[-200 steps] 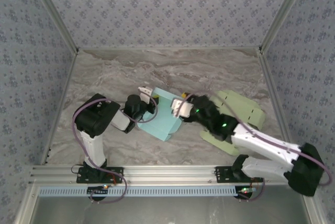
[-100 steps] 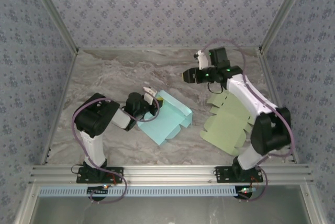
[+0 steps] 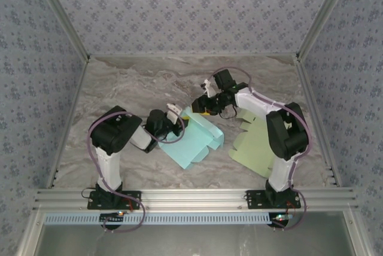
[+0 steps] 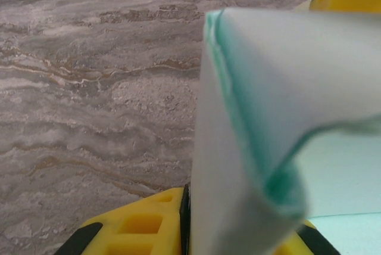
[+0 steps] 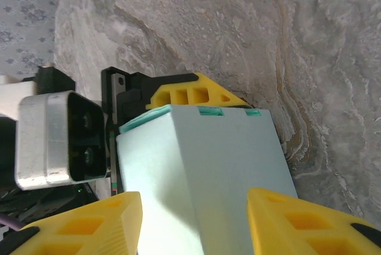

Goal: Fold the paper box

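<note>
Left gripper [image 3: 175,116]: jaws drawn narrow and pinched on the left wall of the paper box [image 3: 194,142]. From its wrist, the pale wall rises from between the yellow fingers [image 4: 140,228].
Wall in the grip: upright, with a green-tinted crease along its top edge. A curled flap hangs off to the right of the left fingers.
Paper box: light blue and partly folded, resting on the table [image 3: 119,88]. Its base spreads to the right of the left gripper, and its far corner sits under the right gripper [image 3: 201,105].
Right gripper: jaws standing apart, not closed on the paper. It straddles the raised corner of the box from the far side, with one yellow finger [image 5: 77,222] on each side. Whether the pads touch the paper cannot be told.
Gripper to gripper: close together, facing each other across the same wall. A yellow finger of the left gripper and its silver camera block [image 5: 56,142] lie just beyond the right fingertips.
Beside the box: a flat green blank [image 3: 258,142] lies unfolded on the table, under the right forearm and apart from both grippers.
Beyond both grippers: grey marbled table surface runs to the patterned back wall [image 3: 191,11].
</note>
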Robot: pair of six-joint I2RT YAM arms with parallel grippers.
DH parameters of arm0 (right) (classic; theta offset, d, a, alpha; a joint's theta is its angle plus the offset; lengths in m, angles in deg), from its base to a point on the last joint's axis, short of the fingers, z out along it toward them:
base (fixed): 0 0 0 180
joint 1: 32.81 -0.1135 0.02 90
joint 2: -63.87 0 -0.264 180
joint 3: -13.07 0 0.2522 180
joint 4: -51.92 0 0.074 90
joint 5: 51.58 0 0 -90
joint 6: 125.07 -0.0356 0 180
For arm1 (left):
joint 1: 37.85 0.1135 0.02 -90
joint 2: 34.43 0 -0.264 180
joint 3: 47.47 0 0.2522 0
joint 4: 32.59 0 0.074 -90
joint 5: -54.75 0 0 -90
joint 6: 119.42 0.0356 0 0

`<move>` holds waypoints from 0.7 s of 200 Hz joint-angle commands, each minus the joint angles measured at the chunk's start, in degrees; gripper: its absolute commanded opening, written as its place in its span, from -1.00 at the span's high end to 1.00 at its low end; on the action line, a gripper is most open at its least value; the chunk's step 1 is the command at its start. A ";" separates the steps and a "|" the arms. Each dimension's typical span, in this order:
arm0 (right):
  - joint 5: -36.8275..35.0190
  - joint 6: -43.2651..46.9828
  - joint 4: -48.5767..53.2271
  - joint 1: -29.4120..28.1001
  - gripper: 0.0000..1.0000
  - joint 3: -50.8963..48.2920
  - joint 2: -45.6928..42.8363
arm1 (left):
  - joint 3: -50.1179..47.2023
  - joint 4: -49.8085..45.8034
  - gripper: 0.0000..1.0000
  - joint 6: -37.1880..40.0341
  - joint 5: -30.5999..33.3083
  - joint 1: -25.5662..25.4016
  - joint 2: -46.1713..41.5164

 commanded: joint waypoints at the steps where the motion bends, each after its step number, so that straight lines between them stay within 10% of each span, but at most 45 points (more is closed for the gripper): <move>1: -2.97 -0.55 2.20 -1.02 -0.04 0.48 1.67 | 1.02 0.28 0.63 0.44 0.38 -0.05 0.51; 140: -8.44 0.23 13.02 -3.18 -0.11 10.46 10.45 | -0.09 3.84 0.52 -1.09 1.36 0.08 1.39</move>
